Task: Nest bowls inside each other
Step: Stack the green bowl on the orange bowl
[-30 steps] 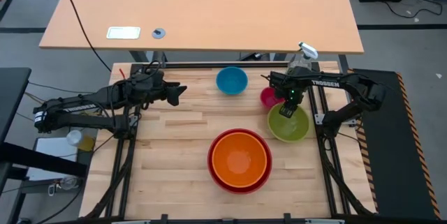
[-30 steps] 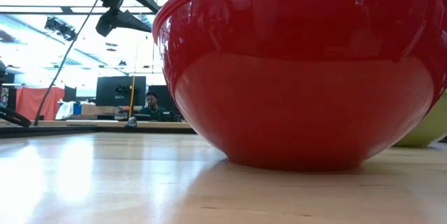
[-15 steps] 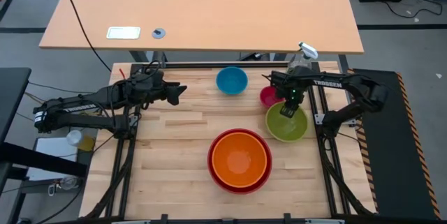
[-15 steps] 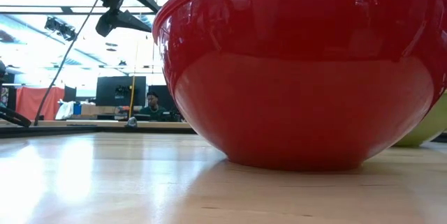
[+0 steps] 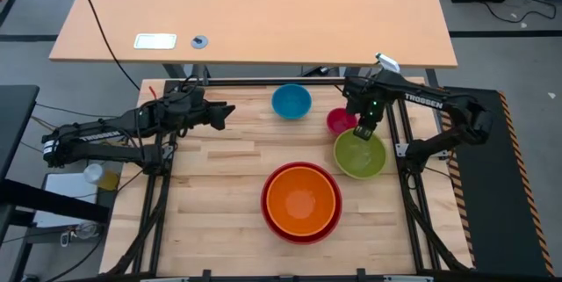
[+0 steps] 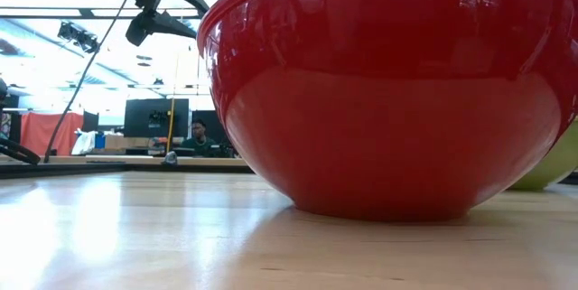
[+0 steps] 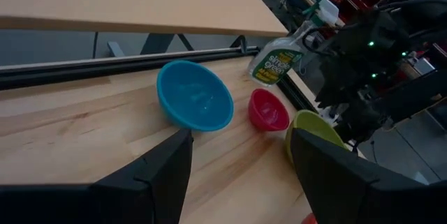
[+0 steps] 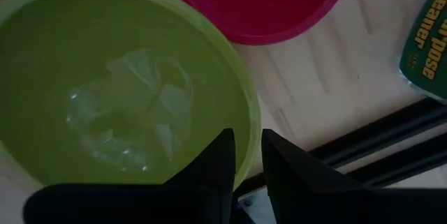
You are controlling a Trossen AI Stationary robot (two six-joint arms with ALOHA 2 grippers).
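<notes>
The orange bowl (image 5: 301,199) sits nested in the red bowl (image 5: 269,221) at the table's near middle. The blue bowl (image 5: 291,101) and the small pink bowl (image 5: 340,121) rest on their bases near the far edge. The lime green bowl (image 5: 359,155) is at the right, with my right gripper (image 5: 362,131) nearly shut above it. My left gripper (image 5: 226,113) hovers open over the far left, its fingers apart (image 7: 241,175) and nothing between them. My right gripper (image 8: 246,165) has the green bowl's far rim (image 8: 253,135) below its two fingers (image 8: 220,161), and nothing between them. The fingers point straight down from above. The bowl's base is on the table.
A clear spray bottle (image 5: 379,69) stands at the far right corner, close behind the pink bowl. The red bowl (image 6: 388,91) fills most of the low view. Bare wood (image 5: 211,194) lies at the near left. Black frame rails (image 5: 413,194) run along the table's sides.
My right gripper has risen off the green bowl's far rim. The green bowl has shifted a little toward the table's left.
</notes>
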